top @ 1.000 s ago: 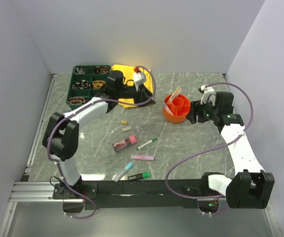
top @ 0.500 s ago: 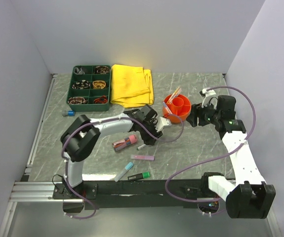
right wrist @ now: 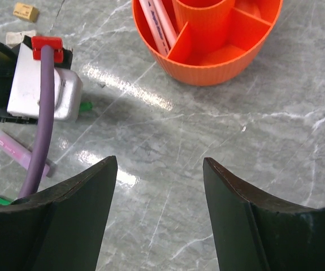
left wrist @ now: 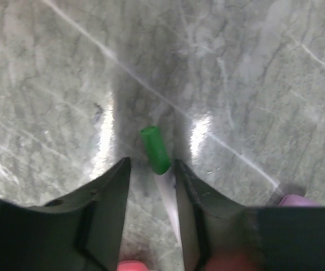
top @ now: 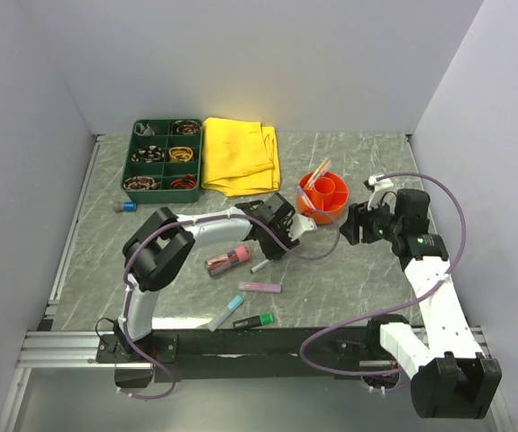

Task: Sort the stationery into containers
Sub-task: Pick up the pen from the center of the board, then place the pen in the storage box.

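While my left end effector [left wrist: 151, 164] stands spread astride it: one pen [left wrist: 154, 148], flat on the surface [left wrist: 252, 84], green-capped end pointing away from my wrist. Right end effector [right wrist: 159, 164]: spread.

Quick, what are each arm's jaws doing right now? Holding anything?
Left gripper: jaws open, straddling the green-capped pen, not clamped on it.
Right gripper: jaws open, empty.
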{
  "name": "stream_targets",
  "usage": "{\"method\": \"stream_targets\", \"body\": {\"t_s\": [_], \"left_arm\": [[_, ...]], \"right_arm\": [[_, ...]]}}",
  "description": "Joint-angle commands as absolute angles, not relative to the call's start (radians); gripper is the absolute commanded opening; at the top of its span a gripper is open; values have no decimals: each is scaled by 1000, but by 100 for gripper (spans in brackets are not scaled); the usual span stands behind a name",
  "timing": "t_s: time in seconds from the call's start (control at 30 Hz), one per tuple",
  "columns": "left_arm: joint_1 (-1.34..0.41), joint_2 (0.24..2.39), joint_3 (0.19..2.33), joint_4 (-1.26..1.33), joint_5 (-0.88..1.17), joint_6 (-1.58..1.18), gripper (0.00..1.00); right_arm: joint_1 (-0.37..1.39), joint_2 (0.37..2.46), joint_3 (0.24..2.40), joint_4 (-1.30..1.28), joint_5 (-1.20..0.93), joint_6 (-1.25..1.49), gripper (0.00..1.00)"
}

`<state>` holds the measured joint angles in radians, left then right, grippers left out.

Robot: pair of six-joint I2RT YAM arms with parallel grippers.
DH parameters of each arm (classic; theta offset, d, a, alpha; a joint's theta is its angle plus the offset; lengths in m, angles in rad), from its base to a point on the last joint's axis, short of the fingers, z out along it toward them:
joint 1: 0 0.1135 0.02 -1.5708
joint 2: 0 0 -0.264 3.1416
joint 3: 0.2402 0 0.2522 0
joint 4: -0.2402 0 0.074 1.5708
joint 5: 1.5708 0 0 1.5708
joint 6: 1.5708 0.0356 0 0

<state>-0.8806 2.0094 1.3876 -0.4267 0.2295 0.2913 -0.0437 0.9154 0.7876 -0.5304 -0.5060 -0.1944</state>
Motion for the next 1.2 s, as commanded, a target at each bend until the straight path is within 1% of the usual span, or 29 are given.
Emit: {"method": "stream_targets", "body": {"t_s": [0.0, 0.07, 0.1, 0.13, 0.17, 0.23, 0.37, 0.4, 0.47, 0.53, 0.57, 0.6, 0.63, 0.67, 0.7, 0.73, 0.77, 0.8, 0.83, 0.87, 0.93, 1.0, 1.07, 1.17], "left_arm": [[-928, 2014, 1378, -429, 199, 282, 30], [-930, 2017, 1370, -433, 204, 270, 19], [-931, 2016, 1362, -434, 209, 267, 8], [-931, 2008, 1358, -440, 215, 267, 3], [-931, 2005, 1356, -452, 218, 268, 1], [-925, 2006, 1387, -489, 233, 284, 1], [-887, 1950, 1472, -554, 336, 291, 1], [-878, 1936, 1530, -566, 362, 294, 1], [-838, 1898, 1593, -574, 435, 310, 1], [-793, 1859, 1657, -519, 561, 327, 1], [-775, 1842, 1658, -465, 622, 346, 1], [-755, 1803, 1619, -307, 753, 333, 1], [-715, 1790, 1589, -191, 815, 316, 2], [-697, 1789, 1563, -90, 871, 225, 3], [-681, 1813, 1551, -8, 903, 159, 5], [-657, 1836, 1557, 190, 929, 84, 5], [-649, 1860, 1566, 278, 937, -87, 5], [-641, 1912, 1565, 392, 948, -150, 3], [-637, 1939, 1563, 587, 956, -205, 2], [-637, 1968, 1578, 679, 951, -280, 1], [-640, 2061, 1626, 809, 942, -336, 1], [-647, 2141, 1728, 798, 931, -365, 1], [-657, 2172, 1770, 810, 931, -361, 1], [-666, 2207, 1773, 840, 937, -379, 1]], "right_arm": [[-49, 891, 779, -502, -508, -186, 70], [-49, 896, 781, -500, -508, -189, 70], [-49, 894, 781, -499, -506, -192, 70], [-49, 896, 782, -502, -506, -199, 70], [-49, 894, 784, -500, -503, -202, 70], [-49, 896, 785, -506, -499, -212, 70], [-51, 897, 799, -517, -483, -219, 70], [-51, 896, 804, -522, -480, -221, 70], [-52, 899, 811, -523, -480, -221, 70], [-52, 907, 811, -515, -477, -219, 70], [-52, 910, 810, -511, -479, -216, 70], [-52, 913, 808, -503, -477, -207, 70], [-52, 917, 808, -500, -477, -204, 69], [-52, 917, 810, -497, -479, -199, 69], [-54, 917, 810, -492, -479, -196, 69], [-54, 917, 810, -492, -480, -193, 70], [-54, 917, 811, -489, -479, -192, 69], [-55, 919, 813, -492, -477, -195, 69], [-55, 919, 813, -492, -477, -196, 69], [-57, 922, 813, -492, -477, -198, 70], [-61, 920, 807, -486, -474, -192, 69], [-69, 919, 807, -492, -472, -193, 70], [-72, 919, 811, -506, -468, -198, 69], [-81, 920, 819, -521, -456, -213, 69]]}}
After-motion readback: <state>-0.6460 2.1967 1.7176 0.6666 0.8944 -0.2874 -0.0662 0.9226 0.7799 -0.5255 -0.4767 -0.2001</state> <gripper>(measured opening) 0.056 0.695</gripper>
